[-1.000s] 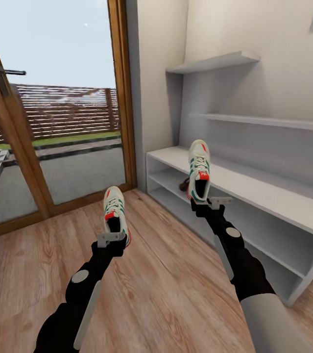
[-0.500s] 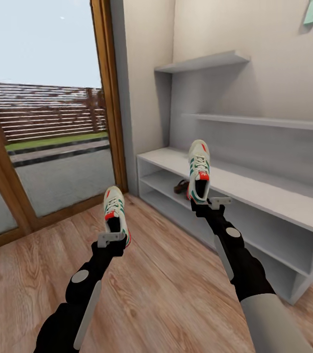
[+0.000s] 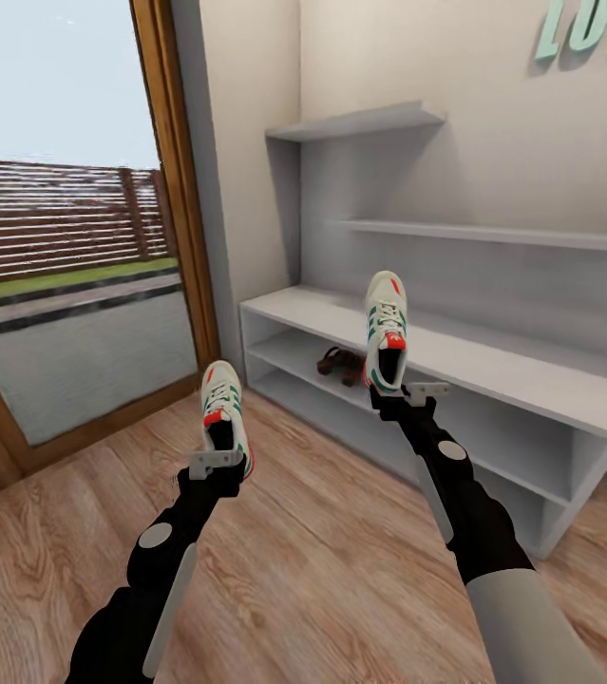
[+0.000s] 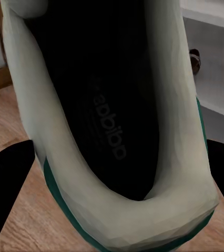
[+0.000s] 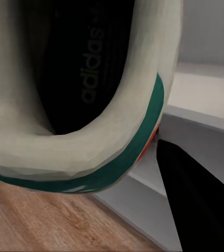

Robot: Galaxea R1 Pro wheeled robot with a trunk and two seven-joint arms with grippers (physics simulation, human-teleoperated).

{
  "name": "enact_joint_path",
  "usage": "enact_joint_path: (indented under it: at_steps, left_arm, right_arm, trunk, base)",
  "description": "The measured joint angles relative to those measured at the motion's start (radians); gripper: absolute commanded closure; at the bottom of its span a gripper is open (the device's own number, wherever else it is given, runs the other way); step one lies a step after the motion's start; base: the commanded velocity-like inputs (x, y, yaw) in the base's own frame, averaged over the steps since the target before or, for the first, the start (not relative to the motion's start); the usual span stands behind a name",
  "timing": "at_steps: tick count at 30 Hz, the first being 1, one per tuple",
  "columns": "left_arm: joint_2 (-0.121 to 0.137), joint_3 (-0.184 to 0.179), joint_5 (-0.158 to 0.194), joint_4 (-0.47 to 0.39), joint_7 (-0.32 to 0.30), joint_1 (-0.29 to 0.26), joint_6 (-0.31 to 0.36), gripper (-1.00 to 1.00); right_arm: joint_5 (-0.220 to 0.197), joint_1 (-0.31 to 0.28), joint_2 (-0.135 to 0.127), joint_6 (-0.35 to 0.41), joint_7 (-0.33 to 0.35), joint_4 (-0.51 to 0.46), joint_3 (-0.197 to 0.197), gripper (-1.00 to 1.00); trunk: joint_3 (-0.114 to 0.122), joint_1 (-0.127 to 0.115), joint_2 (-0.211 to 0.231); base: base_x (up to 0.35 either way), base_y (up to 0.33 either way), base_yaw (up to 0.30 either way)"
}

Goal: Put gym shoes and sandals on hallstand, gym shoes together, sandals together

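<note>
Reading "adidas" inside right-held gym shoe point(image 5: 91, 58) insole.

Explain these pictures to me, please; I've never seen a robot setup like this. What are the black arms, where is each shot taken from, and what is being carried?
This is a simulated wheeled robot with two arms. The big picture comes from a camera on its head, looking down over both arms. The left gripper holds one gym shoe by its heel; the right gripper holds the other gym shoe, its jaws shut on it. The two close-ups come from cameras on the wrists, so each looks straight into its shoe. Ahead stands the grey hallstand, with a brown sandal in its upper compartment. Below is the wooden corridor floor.
</note>
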Motion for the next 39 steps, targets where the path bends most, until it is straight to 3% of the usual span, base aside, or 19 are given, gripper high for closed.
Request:
enact_joint_path:
  at_steps: [39]
  left_arm:
    - [0.0,0.0,0.0,0.0,0.0,0.0,0.0,1.0]
  right_arm:
    - [0.001,0.0,0.0,0.0,0.0,-0.001,0.0,1.0]
  trunk:
    - [0.0,0.0,0.0]
  base:
    - [0.0,0.001,-0.253]
